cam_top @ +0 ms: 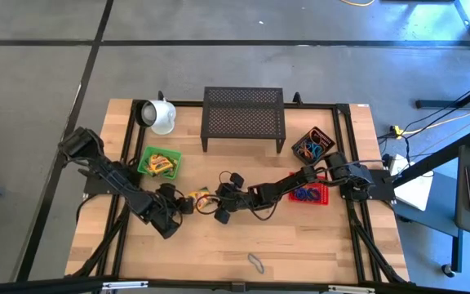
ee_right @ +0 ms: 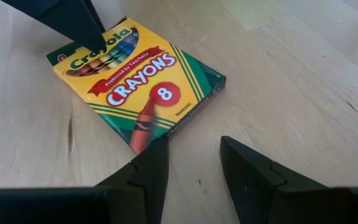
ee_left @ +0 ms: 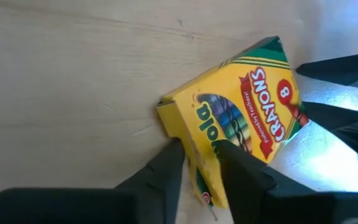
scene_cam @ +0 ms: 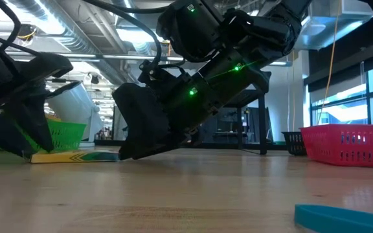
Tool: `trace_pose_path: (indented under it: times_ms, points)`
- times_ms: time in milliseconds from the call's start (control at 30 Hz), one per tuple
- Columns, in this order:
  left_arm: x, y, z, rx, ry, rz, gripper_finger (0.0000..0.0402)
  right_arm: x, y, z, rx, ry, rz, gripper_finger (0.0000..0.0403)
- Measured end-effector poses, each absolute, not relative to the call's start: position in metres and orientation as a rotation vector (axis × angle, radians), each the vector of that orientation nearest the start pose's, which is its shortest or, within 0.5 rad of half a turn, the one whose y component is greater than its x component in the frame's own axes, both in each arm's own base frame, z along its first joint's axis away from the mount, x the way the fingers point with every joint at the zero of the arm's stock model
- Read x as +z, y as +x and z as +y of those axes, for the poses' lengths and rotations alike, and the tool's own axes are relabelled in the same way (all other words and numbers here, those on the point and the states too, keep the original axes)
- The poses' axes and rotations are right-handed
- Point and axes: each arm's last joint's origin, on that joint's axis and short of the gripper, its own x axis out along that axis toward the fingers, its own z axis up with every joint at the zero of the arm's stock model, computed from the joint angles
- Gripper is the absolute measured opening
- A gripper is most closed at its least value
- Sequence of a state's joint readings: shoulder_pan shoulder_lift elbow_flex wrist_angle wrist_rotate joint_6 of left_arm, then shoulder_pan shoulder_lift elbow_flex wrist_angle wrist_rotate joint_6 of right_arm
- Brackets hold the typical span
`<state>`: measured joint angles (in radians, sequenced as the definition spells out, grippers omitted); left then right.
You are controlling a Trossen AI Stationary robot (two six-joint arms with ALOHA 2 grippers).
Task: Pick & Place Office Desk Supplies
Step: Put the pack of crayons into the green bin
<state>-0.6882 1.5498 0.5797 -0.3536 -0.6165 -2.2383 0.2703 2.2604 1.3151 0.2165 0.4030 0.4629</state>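
Although several supplies already sit in containers, the job looks only partly done. In the high view, the green basket [cam_top: 160, 162] at about nine o'clock from the table [cam_top: 317, 237] centre holds yellow crayon packs, the dark basket [cam_top: 312, 145] at two o'clock holds coloured bands, and the red basket [cam_top: 309, 194] at three o'clock holds blue bands. Still loose are a crayon box [ee_left: 238, 118] lying flat near the table centre and a pale band [cam_top: 256, 262] alone toward six o'clock. The mug [cam_top: 161, 115] and black mesh rack [cam_top: 243, 117] stand at the far edge, untouched.

The left gripper [ee_left: 199, 163] reaches in low from eight o'clock, its fingers straddling one corner of the crayon box, pinching that edge, in my judgement not yet a firm hold; the box rests on the wood. The right gripper [ee_right: 191, 165] stretches across from three o'clock, tilted low, stopping just short of the opposite end of the same box, fingers parted and grasping nothing.

Remaining work, by my assessment: secure the box, carry it to the green basket, then collect the stray band.
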Motion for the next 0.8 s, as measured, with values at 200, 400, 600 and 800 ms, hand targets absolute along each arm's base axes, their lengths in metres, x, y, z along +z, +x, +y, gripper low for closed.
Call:
trace_pose_path:
  times_ms: [200, 400, 600, 800]
  points:
    - [0.110, 0.183, -0.131, 0.951, -1.202, 0.543, 0.0025, 0.081, 0.437, 0.109, -0.281, 0.203, 0.641, 0.0148]
    - [0.111, 0.180, -0.133, 0.936, -1.190, 0.538, 0.0007, 0.081, 0.437, 0.109, -0.279, 0.203, 0.641, 0.0148]
    - [0.126, 0.174, -0.132, 0.879, -1.176, 0.581, 0.0002, 0.081, 0.437, 0.109, -0.279, 0.204, 0.641, 0.0148]
    - [0.149, 0.168, -0.125, 0.812, -1.134, 0.534, 0.0002, 0.081, 0.437, 0.109, -0.279, 0.204, 0.642, 0.0148]
